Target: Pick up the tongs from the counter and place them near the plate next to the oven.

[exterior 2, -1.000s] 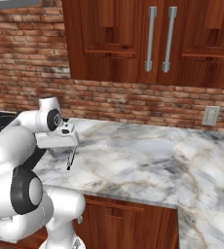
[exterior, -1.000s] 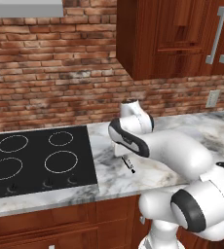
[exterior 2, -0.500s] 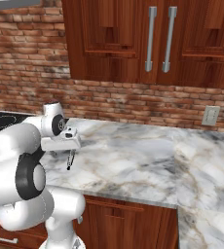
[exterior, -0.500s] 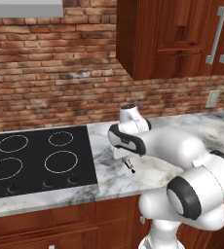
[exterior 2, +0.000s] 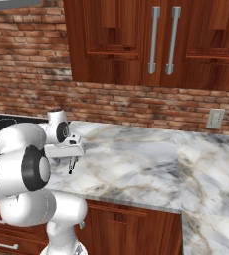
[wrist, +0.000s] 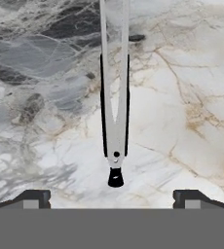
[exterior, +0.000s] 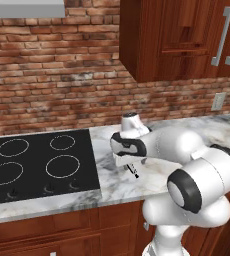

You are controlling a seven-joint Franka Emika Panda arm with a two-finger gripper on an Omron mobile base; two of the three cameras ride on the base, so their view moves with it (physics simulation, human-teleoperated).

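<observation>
The tongs (wrist: 115,116) lie flat on the white marble counter (wrist: 182,97), a slim silvery utensil with black edges and a small black end pointing at my hand. My gripper (wrist: 112,199) hovers just above that black end, open, with its fingertips (wrist: 33,198) spread wide on either side and nothing between them. In the left base view the gripper (exterior: 128,163) points down over the tongs (exterior: 134,171), about midway between the counter's front and back edges. From the right base view, the gripper (exterior 2: 72,158) hangs directly over the tongs (exterior 2: 71,166).
The black glass cooktop (exterior: 37,160) lies just left of the tongs. Marble counter (exterior 2: 136,159) stretches to the right under dark wooden wall cabinets (exterior 2: 161,40). A brick wall with an outlet (exterior 2: 215,118) closes the back.
The hand has sunk slightly toward the tongs. The tongs have not moved.
</observation>
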